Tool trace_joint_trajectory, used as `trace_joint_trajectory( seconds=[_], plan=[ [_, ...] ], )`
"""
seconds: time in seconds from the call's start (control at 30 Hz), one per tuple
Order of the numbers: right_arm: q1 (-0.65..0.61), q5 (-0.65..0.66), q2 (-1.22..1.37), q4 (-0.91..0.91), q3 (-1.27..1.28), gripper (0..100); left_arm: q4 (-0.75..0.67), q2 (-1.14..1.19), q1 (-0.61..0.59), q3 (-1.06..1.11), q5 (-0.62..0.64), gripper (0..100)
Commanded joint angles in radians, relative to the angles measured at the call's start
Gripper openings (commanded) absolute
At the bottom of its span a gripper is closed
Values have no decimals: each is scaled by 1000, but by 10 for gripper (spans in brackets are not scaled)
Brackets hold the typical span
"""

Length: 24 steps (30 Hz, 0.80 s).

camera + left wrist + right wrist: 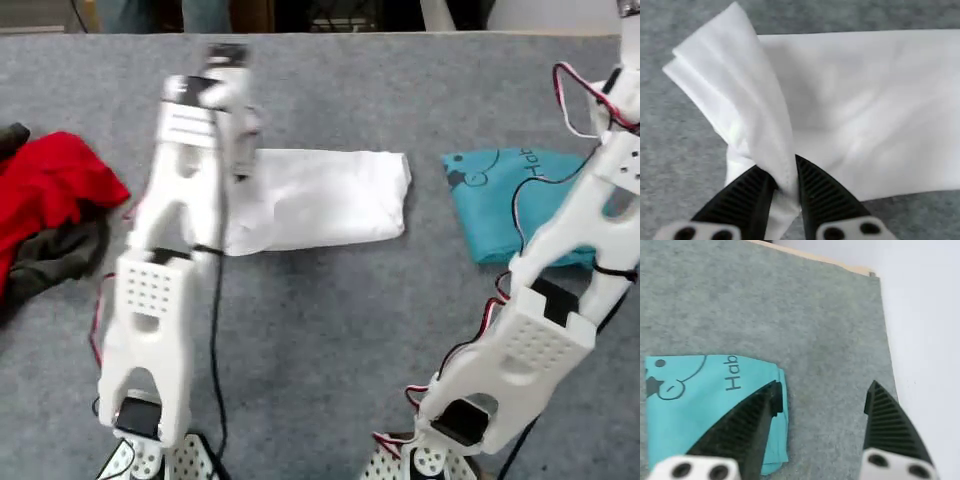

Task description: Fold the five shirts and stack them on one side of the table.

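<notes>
A white shirt [330, 195] lies partly folded in the middle of the grey table [330, 330]. My left gripper [786, 181] is shut on a raised fold of the white shirt [860, 110] at its left end, and that corner stands lifted off the cloth. In the high view the left arm [190, 170] stands over that end. A folded teal shirt [510, 200] lies at the right. My right gripper [822, 395] hangs open above the table beside the teal shirt [710, 400], with nothing between its fingers.
A red shirt [45, 185] and a dark olive shirt [55, 255] lie crumpled at the left edge. The table's far edge [810, 257] runs well behind the teal shirt. Bare felt stretches across the front middle between the two arm bases.
</notes>
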Motion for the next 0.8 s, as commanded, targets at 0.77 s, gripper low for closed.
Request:
trace_joint_trajectory(
  seconds=[0.77],
  plan=[
    [29, 6, -59, -31, -41, 276, -555, 69, 397, -51, 315, 34]
  ],
)
